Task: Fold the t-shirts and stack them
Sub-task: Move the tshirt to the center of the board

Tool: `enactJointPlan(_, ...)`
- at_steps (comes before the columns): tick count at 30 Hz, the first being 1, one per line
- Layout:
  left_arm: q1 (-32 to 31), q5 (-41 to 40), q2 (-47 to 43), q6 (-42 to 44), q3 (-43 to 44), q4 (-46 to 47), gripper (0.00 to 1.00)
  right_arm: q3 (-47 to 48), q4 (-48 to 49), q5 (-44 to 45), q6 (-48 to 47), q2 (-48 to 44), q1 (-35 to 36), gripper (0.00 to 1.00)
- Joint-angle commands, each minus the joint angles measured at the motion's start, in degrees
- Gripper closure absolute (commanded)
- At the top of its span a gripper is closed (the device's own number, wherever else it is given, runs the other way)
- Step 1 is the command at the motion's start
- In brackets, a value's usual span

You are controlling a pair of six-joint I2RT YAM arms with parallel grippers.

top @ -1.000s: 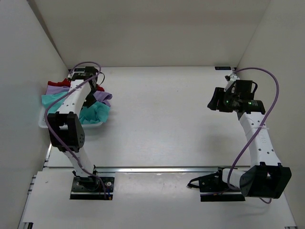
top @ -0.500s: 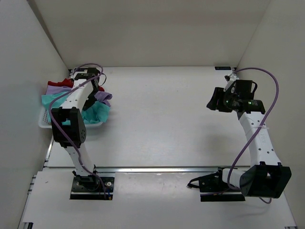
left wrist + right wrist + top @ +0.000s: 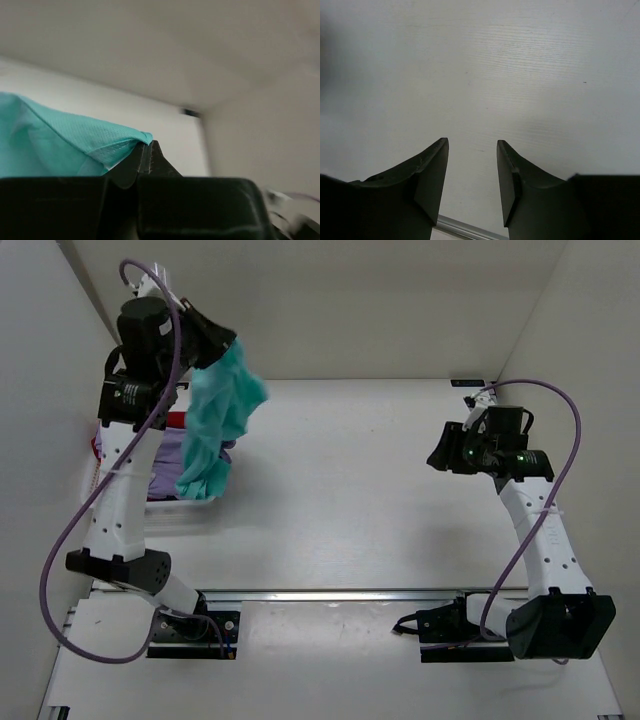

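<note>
A teal t-shirt hangs in the air at the far left, pinched at its top edge by my left gripper, which is raised high above the table. In the left wrist view the jaws are pressed together on a fold of the teal cloth, and the left gripper is shut on it. The shirt's lower end droops onto the white basket. A lavender t-shirt and a bit of red t-shirt lie in that basket. My right gripper hovers at the right, open and holding nothing.
White walls close in the table on the left, back and right. A metal rail runs along the near edge in front of the arm bases. A purple cable loops off each arm.
My left gripper shut on the teal t-shirt in the basket and lifted it high, so the shirt now hangs. The right gripper's jaws narrowed slightly; that arm barely moved.
</note>
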Motion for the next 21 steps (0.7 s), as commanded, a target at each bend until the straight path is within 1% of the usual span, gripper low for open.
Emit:
enactJointPlan(1,-0.95,28.88,-0.24,-7.20,2.24,20.54,1.00,1.49,1.28,1.12,0.06,-1.90,1.42,0.59)
enactJointPlan(3,-1.57,37.84,1.95,-12.58,6.10,29.57,1.00,1.31,1.19,1.03,0.32,-2.77,1.42,0.59)
enactJointPlan(4,-1.83,40.23,3.52,-16.86,6.90,32.40,1.00,1.05,1.28,1.12,0.58,-3.12,1.16,0.60)
enactJointPlan(5,-1.66,44.69,4.76,-22.21,7.61,38.69,1.00,0.70,1.37,0.86,0.50,-3.74,0.98,0.61)
enactJointPlan(6,-1.48,48.30,5.82,-28.53,7.36,47.11,1.00,0.00,1.46,1.12,0.84,-3.74,0.89,0.61)
enactJointPlan(7,-1.65,51.21,6.17,-31.12,7.96,51.02,1.00,-0.53,1.28,1.12,0.93,-4.35,0.98,0.61)
enactJointPlan(8,-1.92,52.37,7.83,-34.45,8.84,54.98,1.00,-1.06,1.28,1.64,0.59,-4.88,0.63,0.61)
enactJointPlan(9,-1.66,53.60,8.54,-34.74,9.98,54.49,1.00,-1.50,1.11,1.56,0.67,-4.89,0.45,0.60)
enactJointPlan(10,-1.92,54.57,8.90,-33.79,10.51,51.10,1.00,-2.11,1.46,1.56,0.76,-5.49,0.36,0.60)
enactJointPlan(11,-1.83,55.28,8.73,-32.74,9.65,50.28,1.00,-2.38,1.81,1.65,1.28,-6.02,0.27,0.60)
enactJointPlan(13,-1.05,56.77,7.06,-33.60,-0.06,50.88,1.00,-3.34,2.77,0.86,1.02,-6.29,0.27,0.60)
enactJointPlan(14,-1.56,57.04,5.40,-35.52,-5.77,54.11,1.00,-3.96,3.91,-0.71,1.54,-6.29,0.27,0.59)
enactJointPlan(15,-1.57,56.43,4.43,-35.36,-7.83,55.88,1.00,-4.05,4.62,-1.51,1.46,-6.55,0.45,0.58)
enactJointPlan(16,-1.22,55.47,4.07,-33.97,-8.98,52.33,1.00,-3.79,6.62,-3.26,1.29,-6.56,0.28,0.58)
enactJointPlan(18,-2.35,55.64,5.20,-27.92,-6.55,45.56,1.00,-3.52,12.24,-7.56,1.73,-5.95,2.55,0.54)
enactJointPlan(19,-2.79,56.24,5.73,-26.94,-6.27,43.35,1.00,-3.61,13.92,-8.63,2.25,-6.11,4.65,0.50)
enactJointPlan(20,-2.88,56.69,6.00,-26.93,-6.36,43.33,1.00,-4.22,18.38,-9.94,2.25,-6.12,6.06,0.47)
enactJointPlan(21,-2.97,56.86,5.39,-27.97,-7.84,44.11,1.00,-4.49,22.51,-9.69,2.17,-6.46,8.86,0.41)
